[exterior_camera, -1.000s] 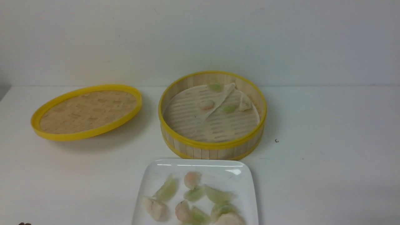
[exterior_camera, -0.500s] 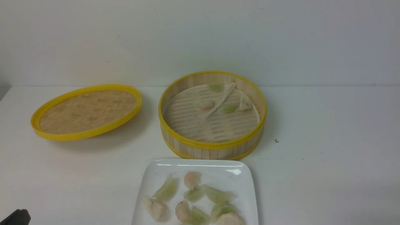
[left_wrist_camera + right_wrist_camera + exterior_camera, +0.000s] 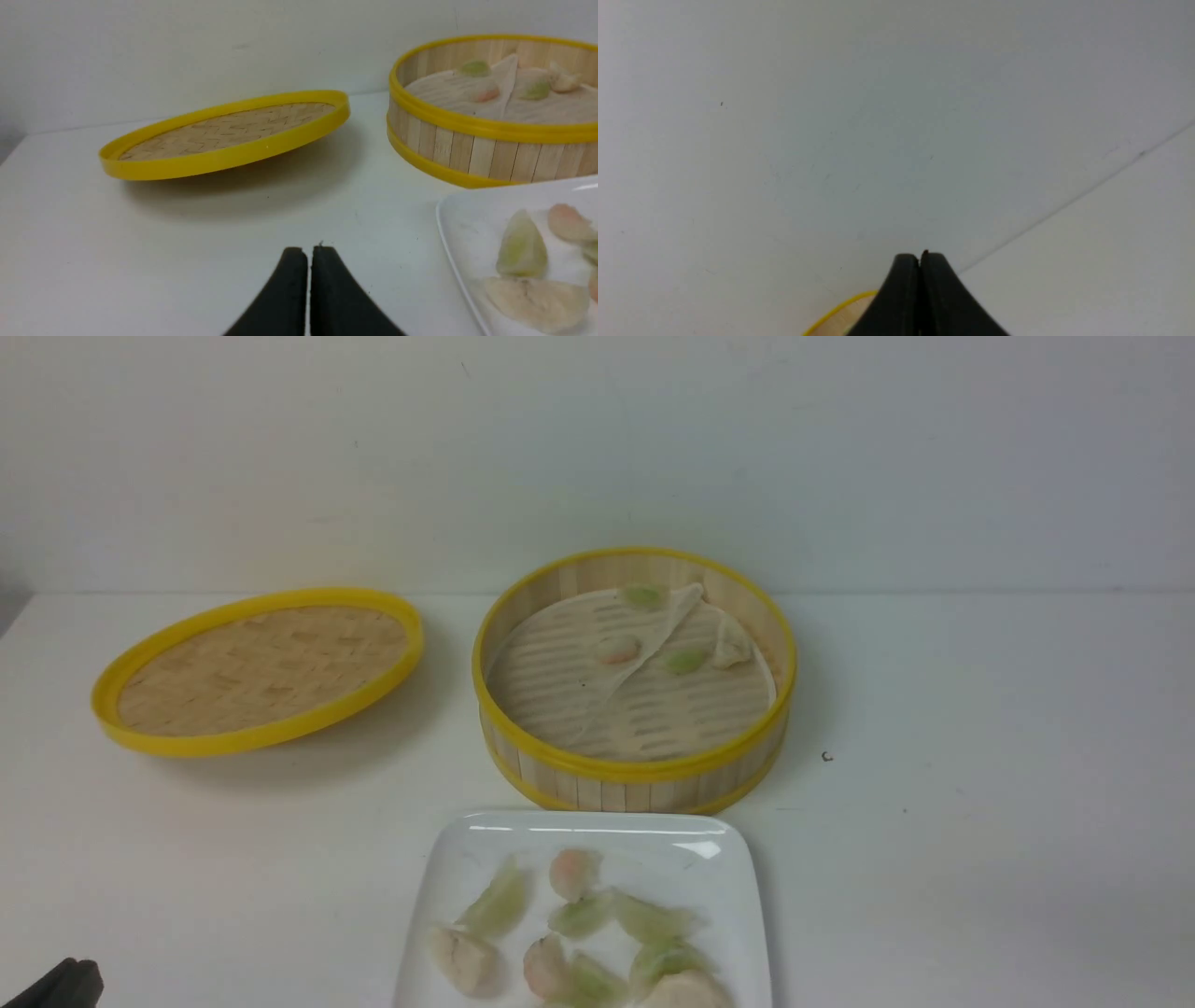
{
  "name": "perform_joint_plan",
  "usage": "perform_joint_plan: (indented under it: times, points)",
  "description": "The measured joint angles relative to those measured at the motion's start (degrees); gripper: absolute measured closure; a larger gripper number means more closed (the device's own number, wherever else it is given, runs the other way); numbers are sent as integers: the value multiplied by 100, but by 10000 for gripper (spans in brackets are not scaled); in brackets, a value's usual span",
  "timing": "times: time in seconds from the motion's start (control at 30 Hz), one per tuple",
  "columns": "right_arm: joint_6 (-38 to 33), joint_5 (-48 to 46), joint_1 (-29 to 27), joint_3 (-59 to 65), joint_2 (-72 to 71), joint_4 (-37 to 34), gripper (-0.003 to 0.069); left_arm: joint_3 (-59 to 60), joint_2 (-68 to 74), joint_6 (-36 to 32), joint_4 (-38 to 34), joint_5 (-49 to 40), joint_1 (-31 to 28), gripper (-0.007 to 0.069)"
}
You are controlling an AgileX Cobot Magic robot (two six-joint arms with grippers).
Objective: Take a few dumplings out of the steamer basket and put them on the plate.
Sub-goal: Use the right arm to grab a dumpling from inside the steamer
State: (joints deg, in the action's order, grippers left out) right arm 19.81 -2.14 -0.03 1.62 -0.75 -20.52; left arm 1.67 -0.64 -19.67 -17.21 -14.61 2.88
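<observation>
Plate (image 3: pixel 590 824): holds the larger share of dumplings (image 3: pixel 499 901), green, pink-orange and whitish, a few overlapping; we judge the transfer well along, perhaps enough already for "a few".
Steamer basket (image 3: pixel 638 772): stands just beyond the plate, four dumplings left on its pale liner (image 3: pixel 560 635) (the whitish one lies near the wall).
Left to do: if all must go over, those four; otherwise, we think, nothing.
Left fingers (image 3: pixel 312 280): pressed together or nearly so, nothing between them, near the plate's left side.
Right fingers (image 3: pixel 920 280): pressed together, no dumpling in them, aimed towards the wall.
Lid (image 3: pixel 258 737): woven, yellow-rimmed, tilted on the counter, left of the basket.
Counter (image 3: pixel 934 803): white, with a small dark curled speck (image 3: pixel 827 757) to the basket's right.
Room: a plain pale wall (image 3: pixel 560 448) behind, faintly scuffed.
</observation>
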Motion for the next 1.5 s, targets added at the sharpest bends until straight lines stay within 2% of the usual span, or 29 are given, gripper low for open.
perform_joint_plan:
  times: [0.23, 0.43, 0.57, 0.67, 0.73, 0.8, 0.9, 1.07, 1.13, 1.27, 1.37, 1.5]
  points:
    - [-101, -19, 0, 0, 0, -52, 673, 0, 0, -204, -643, -103, 0, 631]
    - [-403, -1145, 0, -1139, 145, 307, 673, 0, 0, -475, -601, -289, 0, 631]
    - [-1276, -2544, 3, -2815, 1341, 751, 673, 0, 0, -690, -607, -315, 0, 631]
    - [-1776, -3249, 96, -3973, 2428, 912, 673, 0, 0, -717, -699, -314, 0, 631]
    - [-1940, -3715, 212, -4956, 3383, 978, 673, 0, 0, -717, -732, -322, 0, 631]
    - [-1981, -3968, 227, -5367, 3789, 978, 673, 0, 0, -717, -739, -322, 0, 631]
    - [-2223, -5317, 227, -6761, 5181, 911, 673, 0, 0, -717, -750, -329, 0, 631]
    - [-2557, -6447, 265, -7641, 6471, 566, 673, 0, 0, -717, -755, -329, 0, 631]
    - [-2604, -6549, 364, -7777, 6808, 467, 672, 0, 0, -717, -755, -329, 0, 631]
    - [-2637, -6585, 1330, -8253, 7923, 655, 672, 0, 0, -717, -760, -329, 0, 631]
    - [-2405, -6537, 1853, -8640, 8671, 835, 670, 0, 0, -717, -760, -329, 0, 631]
    - [-2191, -6523, 2207, -9362, 9663, 857, 666, 0, 0, -717, -760, -329, 0, 631]
